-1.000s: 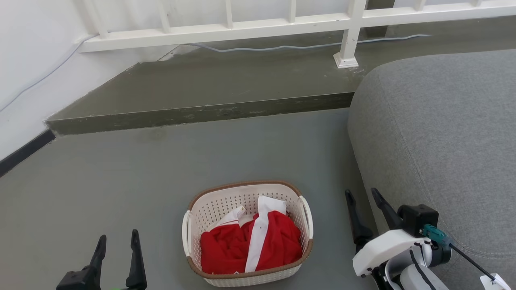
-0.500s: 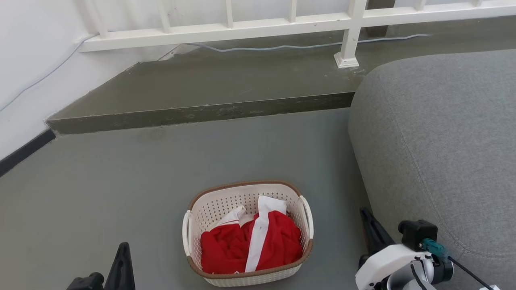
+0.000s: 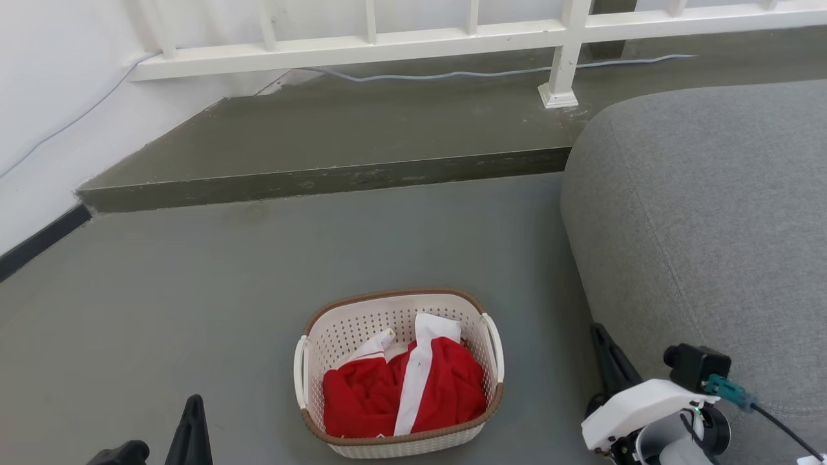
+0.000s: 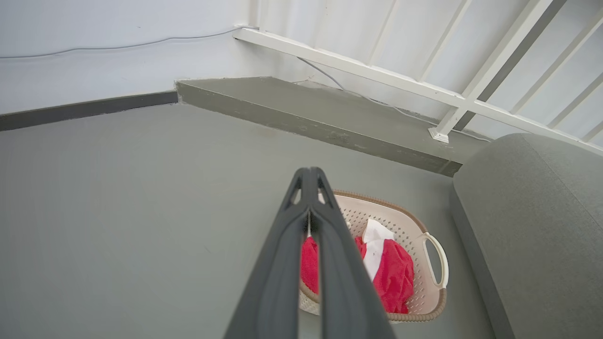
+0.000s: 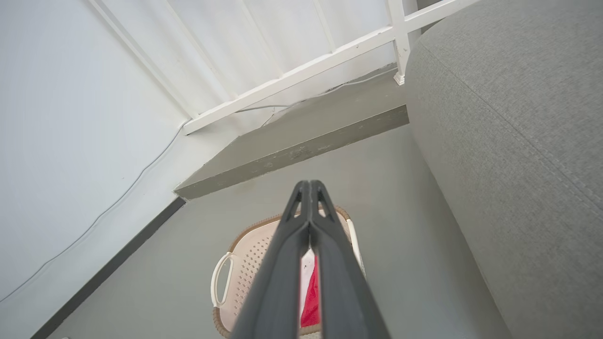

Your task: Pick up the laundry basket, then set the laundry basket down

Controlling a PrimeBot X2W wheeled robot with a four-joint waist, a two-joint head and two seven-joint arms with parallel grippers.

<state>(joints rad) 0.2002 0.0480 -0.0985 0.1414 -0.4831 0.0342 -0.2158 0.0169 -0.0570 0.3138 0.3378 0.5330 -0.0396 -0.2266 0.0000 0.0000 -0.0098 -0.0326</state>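
The laundry basket (image 3: pixel 362 320), cream-white with a brown rim and two white side handles, stands on the grey floor with a red and white garment (image 3: pixel 400 391) inside. It also appears in the left wrist view as the basket (image 4: pixel 414 235) and in the right wrist view as the basket (image 5: pixel 245 263). My left gripper (image 3: pixel 192 413) is low at the bottom left, apart from the basket; its fingers (image 4: pixel 308 174) are pressed together, holding nothing. My right gripper (image 3: pixel 604 349) sits to the basket's right beside the sofa, its fingers (image 5: pixel 308 186) also shut and empty.
A grey sofa (image 3: pixel 704 213) fills the right side, close to the basket. A raised dark step (image 3: pixel 336 177) crosses the floor behind, with a white railing (image 3: pixel 413 39) and a cable above it. A white wall (image 3: pixel 39 110) lies to the left.
Both grippers went from open to shut and drew down and back toward the bottom edge. The basket has stayed in place on the floor.
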